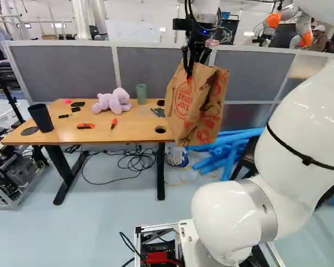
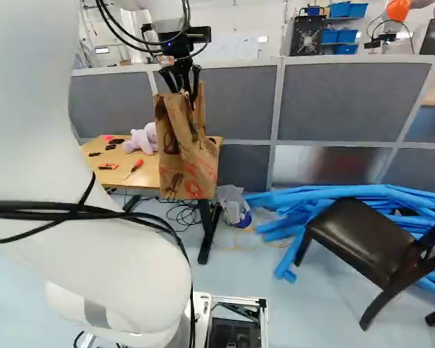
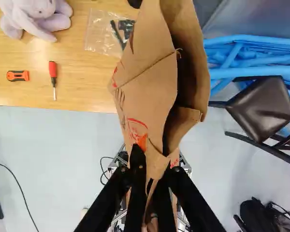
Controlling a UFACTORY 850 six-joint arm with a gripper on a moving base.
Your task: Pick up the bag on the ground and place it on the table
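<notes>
Brown paper bag (image 1: 182, 108) hangs pinched in the gripper (image 3: 156, 162). It looks light, floppy and easy to rip, maybe empty; its top edge seems best to hold.

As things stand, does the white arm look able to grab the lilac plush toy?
Probably not: its black two-fingered pincer is shut on the brown paper bag. Otherwise, the plush toy looks uncovered on the wooden tabletop.
</notes>
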